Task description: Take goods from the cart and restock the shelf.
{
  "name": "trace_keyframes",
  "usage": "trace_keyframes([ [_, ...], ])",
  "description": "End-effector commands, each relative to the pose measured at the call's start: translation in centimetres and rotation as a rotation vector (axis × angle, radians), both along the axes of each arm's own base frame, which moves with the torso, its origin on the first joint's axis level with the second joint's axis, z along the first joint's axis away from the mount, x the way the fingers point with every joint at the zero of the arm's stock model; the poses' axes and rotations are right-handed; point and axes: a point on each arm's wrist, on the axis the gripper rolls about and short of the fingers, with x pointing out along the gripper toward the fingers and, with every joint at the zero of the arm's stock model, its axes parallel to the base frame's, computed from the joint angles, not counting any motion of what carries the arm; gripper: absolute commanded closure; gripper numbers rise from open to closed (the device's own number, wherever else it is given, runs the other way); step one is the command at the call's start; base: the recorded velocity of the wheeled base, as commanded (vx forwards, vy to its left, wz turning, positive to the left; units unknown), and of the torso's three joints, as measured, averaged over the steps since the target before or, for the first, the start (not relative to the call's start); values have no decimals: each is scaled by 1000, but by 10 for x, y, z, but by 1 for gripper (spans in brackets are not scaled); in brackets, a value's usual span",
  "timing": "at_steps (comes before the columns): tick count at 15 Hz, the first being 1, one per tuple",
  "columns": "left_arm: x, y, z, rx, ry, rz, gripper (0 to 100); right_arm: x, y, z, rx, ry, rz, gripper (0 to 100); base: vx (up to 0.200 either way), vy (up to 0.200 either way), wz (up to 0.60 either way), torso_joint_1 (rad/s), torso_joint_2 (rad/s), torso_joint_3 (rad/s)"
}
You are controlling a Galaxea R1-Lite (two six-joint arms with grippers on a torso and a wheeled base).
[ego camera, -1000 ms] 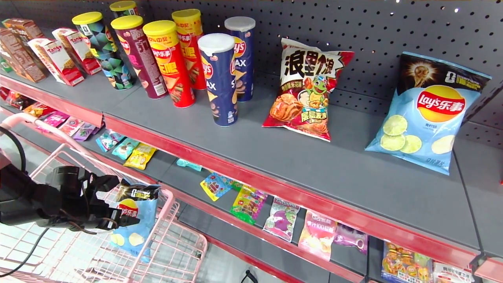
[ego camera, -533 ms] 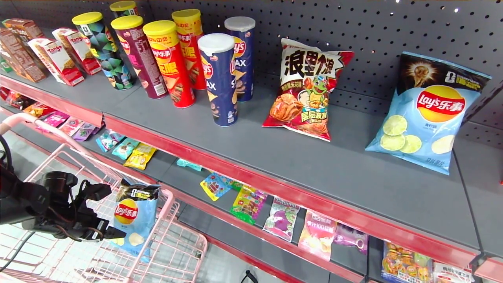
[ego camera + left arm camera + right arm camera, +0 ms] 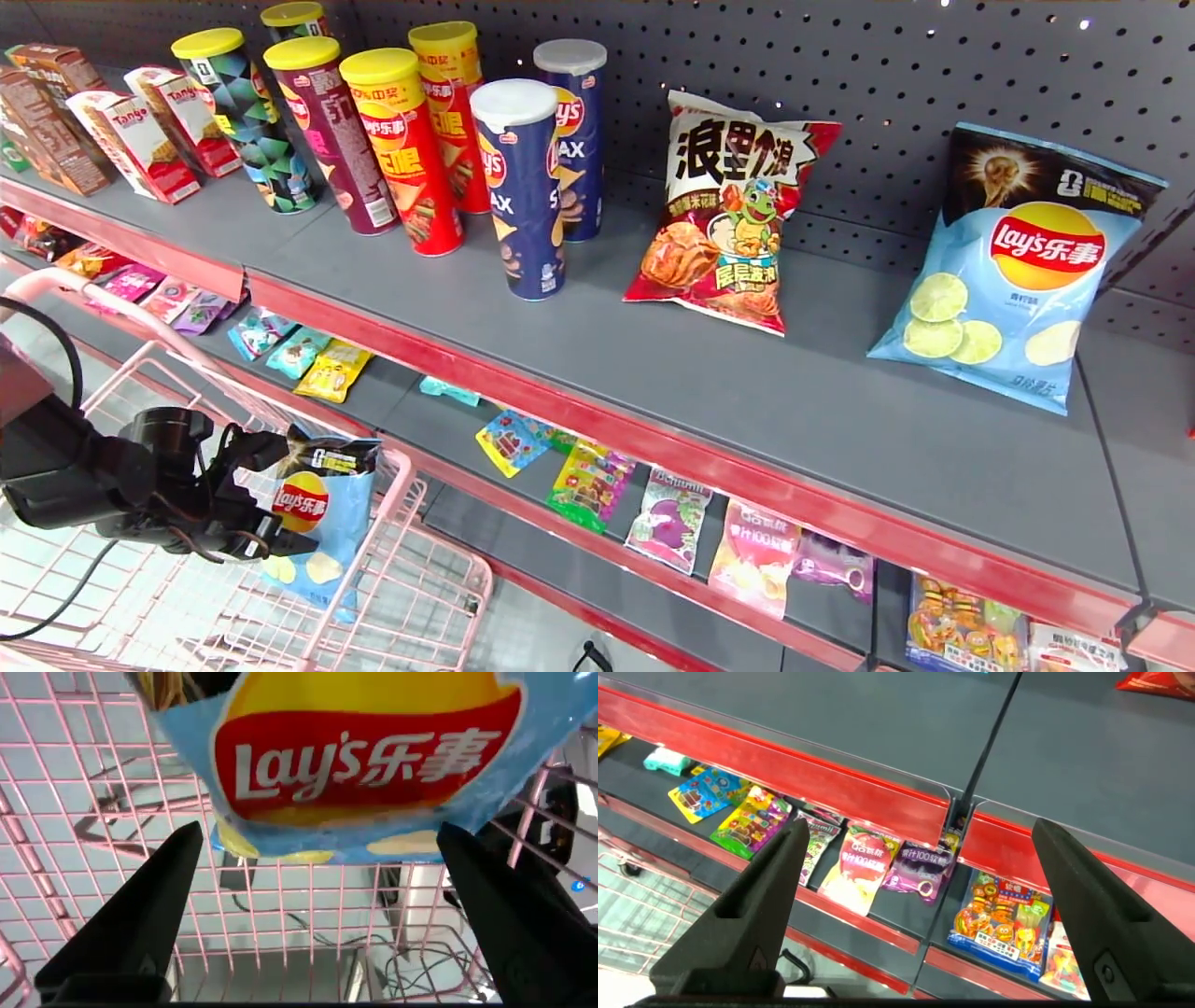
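Left gripper (image 3: 320, 833) hangs inside the pink cart (image 3: 403, 481) with its two black fingers spread wide. The upper part of the blue chip bag (image 3: 322, 504) sits between them, and whether either finger touches it cannot be told. The bag stands upright in the cart's corner nearest the shelf (image 3: 747, 392). A matching blue bag (image 3: 1018, 271) leans on the pegboard (image 3: 887, 75) there. The right gripper (image 3: 920, 835), fingers also spread, hovers over the candy packets (image 3: 864, 863) lower down.

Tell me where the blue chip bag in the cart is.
Head view, lower left: the blue chip bag stands inside the pink cart at its shelf-side corner, just ahead of the open left tool.
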Motion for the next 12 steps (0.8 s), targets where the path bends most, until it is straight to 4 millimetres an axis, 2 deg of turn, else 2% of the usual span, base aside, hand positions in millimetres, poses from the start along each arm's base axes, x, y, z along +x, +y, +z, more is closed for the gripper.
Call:
trace_keyframes([
  [1,7,-4,-11,-14,17,-9,0,0,0,0,0,1,0,0,0,0,0,0,0,0],
  [3,12,-10,-18,-18,24,-27,0,0,0,0,0,1,0,0,0,0,0,0,0,0],
  [7,27,-19,-12,-46,-11,-17,0,0,0,0,0,1,0,0,0,0,0,0,0,0],
  [10,37,-37,-16,-95,-26,-24,0,0,0,0,0,1,0,0,0,0,0,0,0,0],
  [12,51,-40,-14,-110,-62,-24,0,0,0,0,0,1,0,0,0,0,0,0,0,0],
])
